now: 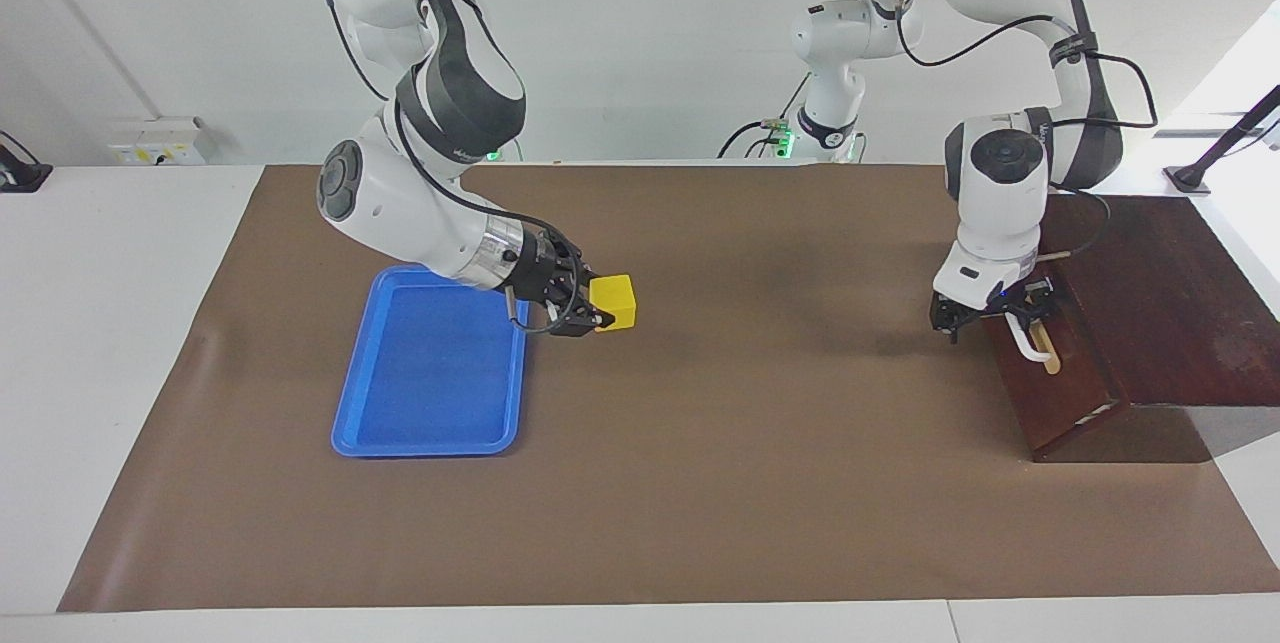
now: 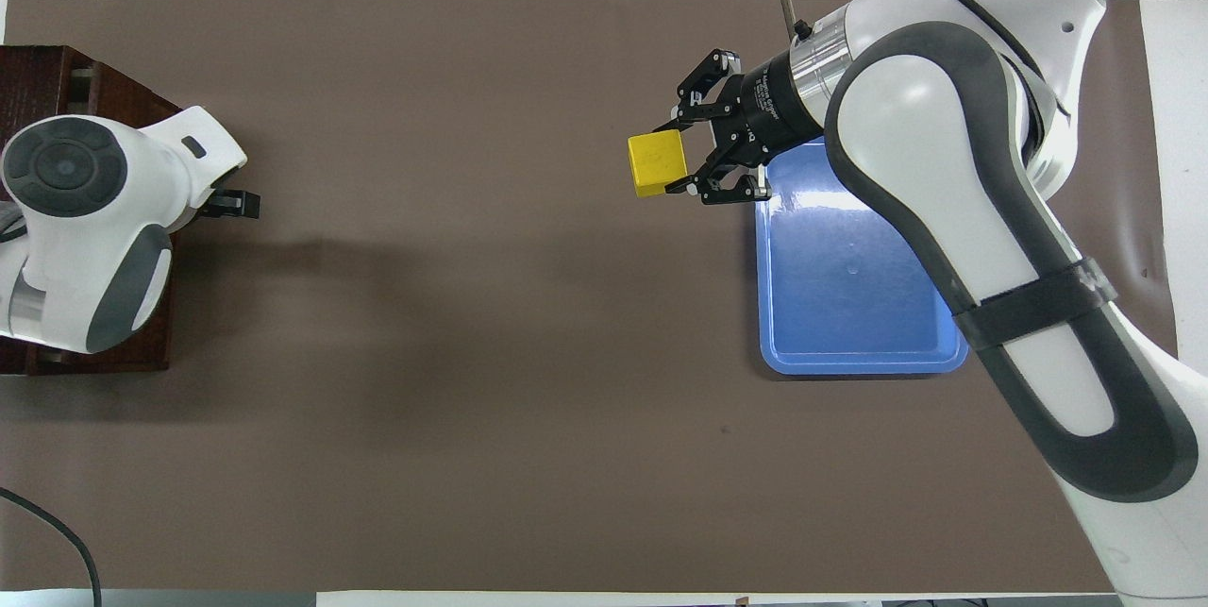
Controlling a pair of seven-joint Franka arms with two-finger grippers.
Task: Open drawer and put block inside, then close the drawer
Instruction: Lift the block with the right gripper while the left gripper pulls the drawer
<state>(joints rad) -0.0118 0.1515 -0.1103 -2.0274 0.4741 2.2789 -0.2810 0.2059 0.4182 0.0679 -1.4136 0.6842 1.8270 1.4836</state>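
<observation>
Brown-papered table (image 1: 700, 483). Block (image 1: 613, 302) clamped in right gripper (image 1: 590, 308), held over table beside blue tray (image 1: 430, 368). Left gripper (image 1: 985, 313) at drawer (image 1: 1055, 373) handle (image 1: 1030, 341), finger state unclear. Whether drawer is shut also unclear: straight outward pull advised, block kept aloft until fully open.

Both arms are glossy white with rounded shells and dark grey panels along the links; round grey caps sit on the joints; the right arm (image 1: 420, 173) has a silver ring at its wrist (black cables loop beside it); the left arm (image 1: 1000, 183) trails black cables too; both grippers are black; green lights glow at the bases.
</observation>
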